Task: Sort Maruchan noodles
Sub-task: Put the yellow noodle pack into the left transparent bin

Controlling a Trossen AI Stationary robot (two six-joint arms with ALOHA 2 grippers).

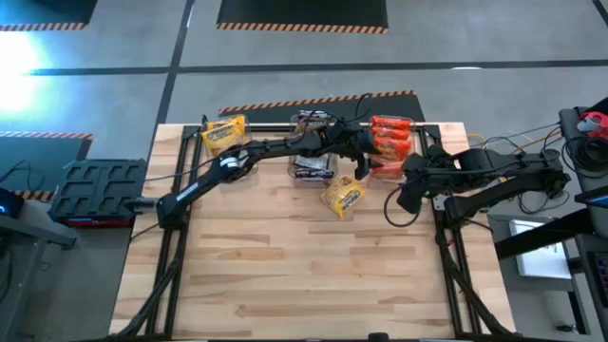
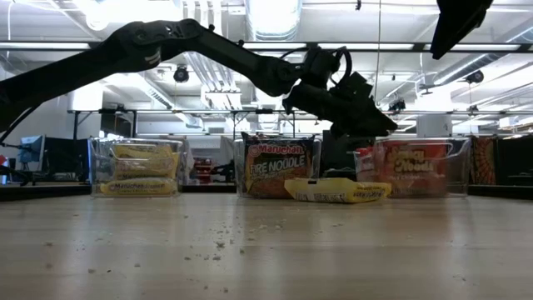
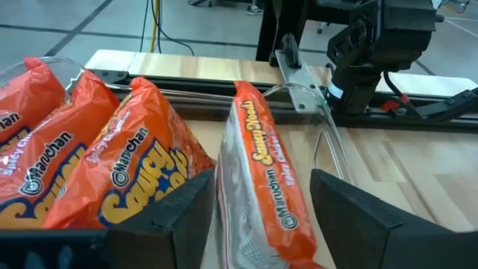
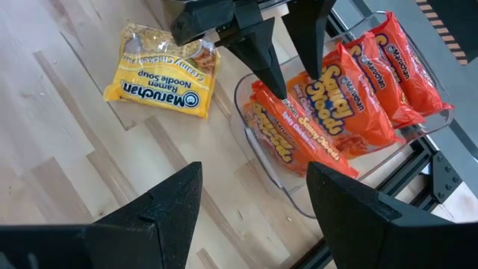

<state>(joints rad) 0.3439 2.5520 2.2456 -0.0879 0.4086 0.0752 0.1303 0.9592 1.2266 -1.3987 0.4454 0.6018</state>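
The left claw (image 1: 366, 163) reaches far across the table to the clear bin (image 4: 299, 198) of red noodle packs at the 1 o'clock part of the table in the high view. Its two dark fingers (image 3: 179, 217) stand apart, one on each side of the last red pack (image 3: 258, 175) in the row. That pack stands on its edge between the fingers, and there is a little gap on both sides, so the claw is not squeezing it. In the right wrist view the two finger tips (image 4: 272, 71) point down at the red packs, right over the near end of the bin.

More red packs (image 3: 112, 164) lean together in the same bin. One yellow pack (image 1: 343, 196) lies flat on the wood table (image 1: 285, 275), just at 7 o'clock from the left claw and outside all bins. A bin with yellow packs (image 1: 222, 133) sits at 11 o'clock on the table. A bin with dark packs (image 1: 313, 166) sits at 12 o'clock, under the left arm.

The right claw (image 1: 407, 198) waits at 3 o'clock, near the red bin, with its fingers wide apart and nothing in them.
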